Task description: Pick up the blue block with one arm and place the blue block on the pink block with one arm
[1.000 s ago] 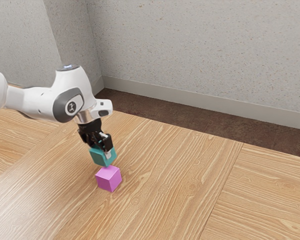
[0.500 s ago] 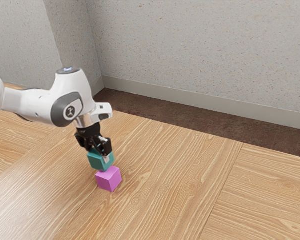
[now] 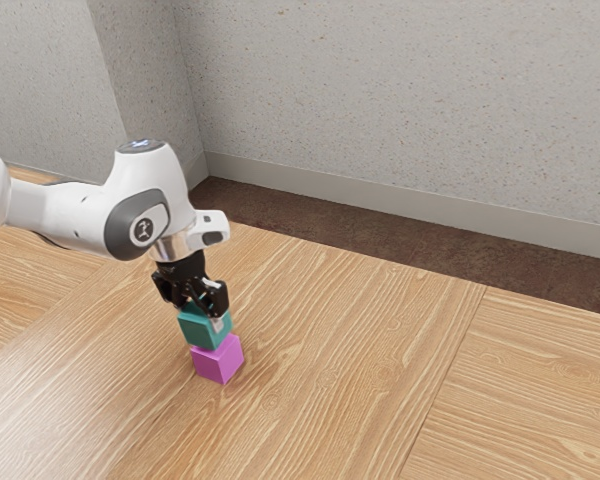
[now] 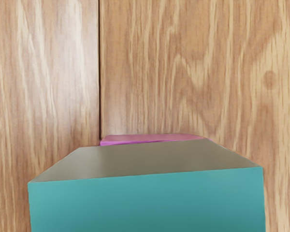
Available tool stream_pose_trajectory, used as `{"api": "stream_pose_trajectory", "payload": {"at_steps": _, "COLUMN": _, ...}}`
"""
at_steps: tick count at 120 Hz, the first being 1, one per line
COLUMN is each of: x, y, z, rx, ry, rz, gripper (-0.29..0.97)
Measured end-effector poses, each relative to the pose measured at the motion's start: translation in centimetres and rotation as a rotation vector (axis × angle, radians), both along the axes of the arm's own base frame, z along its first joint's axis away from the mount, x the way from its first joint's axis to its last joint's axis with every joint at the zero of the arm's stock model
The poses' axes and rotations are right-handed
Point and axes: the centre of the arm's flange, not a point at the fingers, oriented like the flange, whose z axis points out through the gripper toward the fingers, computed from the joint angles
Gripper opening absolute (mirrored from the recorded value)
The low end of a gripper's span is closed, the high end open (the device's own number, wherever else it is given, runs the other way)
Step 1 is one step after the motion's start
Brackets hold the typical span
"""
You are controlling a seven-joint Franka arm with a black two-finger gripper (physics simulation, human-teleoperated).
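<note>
Two small cubes stand stacked in the lower left of the exterior view. A plain, matte, teal-tinted blue block [image 3: 204, 328] sits on a solid magenta pink block [image 3: 218, 362], their faces meeting with no gap visible. The blue block has sharp edges and unmarked sides. It is set a little toward the exterior view's left of the pink block beneath it, so the two do not line up squarely.

The black two-finger gripper [image 3: 202, 306] hangs directly above the stack, its fingers pinching the blue block's upper part from two sides. The white arm [image 3: 80, 215] reaches in from the exterior view's left edge and bends down at the wrist over the cubes.

Both blocks rest on a light, strongly grained wooden table [image 3: 380, 380] that fills the lower half of the frame. Behind it, across the upper half, run a speckled grey wall [image 3: 380, 90], a pale baseboard [image 3: 430, 205] and a strip of dark brown floor [image 3: 400, 235].

From the wrist view, the blue block [image 4: 145, 203] looms large just under the hand, its top face bright teal and its side shaded to a dull grey-brown. A thin sliver of the pink block [image 4: 150, 139] shows just past the blue block's far edge, against the table's planks [image 4: 183, 63].
</note>
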Motion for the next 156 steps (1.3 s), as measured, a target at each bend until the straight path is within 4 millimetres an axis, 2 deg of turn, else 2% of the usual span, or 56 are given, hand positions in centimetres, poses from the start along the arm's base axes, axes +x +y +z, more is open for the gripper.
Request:
{"api": "stream_pose_trajectory", "payload": {"at_steps": 37, "x": -0.1, "y": -1.2, "z": 0.0, "rx": 0.001, "ry": 0.002, "rz": -0.007, "gripper": 0.33}}
{"api": "stream_pose_trajectory", "payload": {"at_steps": 65, "x": -0.1, "y": -0.9, "z": 0.0, "rx": 0.009, "ry": 0.003, "rz": -0.003, "gripper": 0.32}}
{"api": "stream_pose_trajectory", "payload": {"at_steps": 96, "x": -0.1, "y": -1.9, "z": 0.5, "rx": 0.007, "ry": -0.006, "rz": -0.025, "gripper": 0.56}}
{"api": "stream_pose_trajectory", "payload": {"at_steps": 129, "x": -0.3, "y": -1.9, "z": 5.7, "rx": 0.054, "ry": -0.051, "rz": -0.03, "gripper": 0.65}}
{"api": "stream_pose_trajectory", "payload": {"at_steps": 156, "x": -0.4, "y": -1.5, "z": 6.2, "rx": 0.056, "ry": -0.016, "rz": -0.028, "gripper": 0.67}}
